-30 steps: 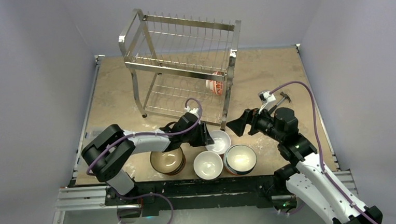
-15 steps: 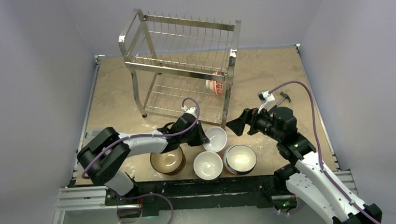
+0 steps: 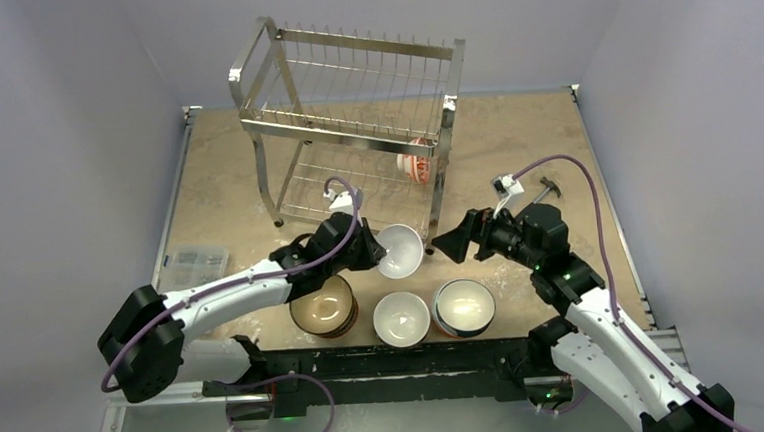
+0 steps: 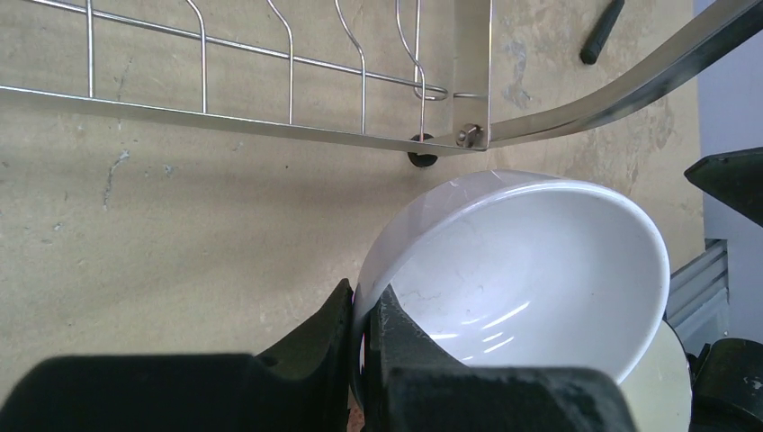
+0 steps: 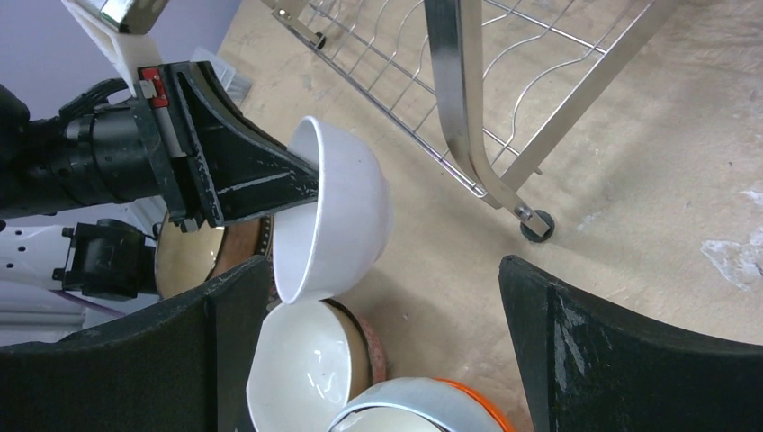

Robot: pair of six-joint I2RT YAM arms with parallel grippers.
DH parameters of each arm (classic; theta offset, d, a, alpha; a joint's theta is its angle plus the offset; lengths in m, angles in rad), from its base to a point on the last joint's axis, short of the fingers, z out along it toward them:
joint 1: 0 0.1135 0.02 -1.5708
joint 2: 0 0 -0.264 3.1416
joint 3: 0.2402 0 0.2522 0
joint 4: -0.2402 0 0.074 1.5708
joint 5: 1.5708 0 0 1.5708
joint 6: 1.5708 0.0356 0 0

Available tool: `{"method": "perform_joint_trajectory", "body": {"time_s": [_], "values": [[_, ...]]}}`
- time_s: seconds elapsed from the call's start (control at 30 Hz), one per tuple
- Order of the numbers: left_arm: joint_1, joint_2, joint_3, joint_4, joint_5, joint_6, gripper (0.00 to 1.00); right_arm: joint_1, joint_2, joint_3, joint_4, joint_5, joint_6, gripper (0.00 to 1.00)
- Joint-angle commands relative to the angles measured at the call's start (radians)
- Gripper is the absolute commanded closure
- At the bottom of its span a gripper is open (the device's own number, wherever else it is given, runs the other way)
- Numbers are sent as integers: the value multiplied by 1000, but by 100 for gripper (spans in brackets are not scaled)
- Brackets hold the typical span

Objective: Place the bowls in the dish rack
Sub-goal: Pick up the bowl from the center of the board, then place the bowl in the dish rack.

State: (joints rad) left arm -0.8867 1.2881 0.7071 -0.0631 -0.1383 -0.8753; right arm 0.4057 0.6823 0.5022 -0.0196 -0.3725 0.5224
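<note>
On the lower tier of the dish rack [image 3: 353,131], a red-patterned bowl [image 3: 413,166] sits just left of the near right post. Just in front of the rack, the rim of the white bowl [image 4: 531,270] disappears between the closed fingers of the left gripper [image 4: 364,299].

Glossy white ceramic bowl [image 4: 531,270], shiny chrome dish rack [image 3: 353,128]

Our left arm [image 3: 232,290] stretched low from base, forward and rightward toward centre. Our left hand [image 3: 378,251] pinched tight on rim of white bowl [image 3: 402,250], one finger inside, one outside. Our right arm [image 3: 589,313] bent at elbow, wrist turned leftward. Our right hand [image 3: 447,242] spread wide, holding nothing, facing left hand, near but apart.
</note>
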Motion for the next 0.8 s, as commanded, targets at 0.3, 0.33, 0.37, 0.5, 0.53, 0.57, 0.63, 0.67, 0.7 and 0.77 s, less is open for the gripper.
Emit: {"method": "perform_joint_trajectory", "body": {"time_s": [0.3, 0.33, 0.37, 0.5, 0.53, 0.57, 0.63, 0.67, 0.7, 0.77], "values": [[-166, 58, 211, -90, -203, 73, 100, 1, 77, -40, 114, -121, -13, 1], [-180, 68, 229, -98, -216, 82, 100, 1, 86, -42, 120, -130, -13, 1], [-194, 79, 245, -108, -229, 87, 100, 1, 95, -45, 128, -136, -14, 2], [-216, 100, 280, -122, -255, 90, 100, 2, 116, -54, 141, -160, -24, 8], [-219, 100, 281, -122, -262, 90, 100, 1, 120, -53, 142, -169, -24, 11], [-221, 100, 281, -122, -267, 89, 100, 1, 124, -53, 145, -173, -25, 16], [-222, 99, 282, -123, -275, 85, 100, 1, 128, -51, 164, -179, -27, 30], [-223, 99, 282, -125, -279, 85, 100, 1, 129, -52, 172, -189, -26, 38], [-222, 99, 281, -130, -281, 86, 100, 1, 130, -53, 177, -198, -26, 47], [-224, 98, 283, -138, -286, 89, 100, 1, 131, -54, 176, -197, -27, 70]]}}
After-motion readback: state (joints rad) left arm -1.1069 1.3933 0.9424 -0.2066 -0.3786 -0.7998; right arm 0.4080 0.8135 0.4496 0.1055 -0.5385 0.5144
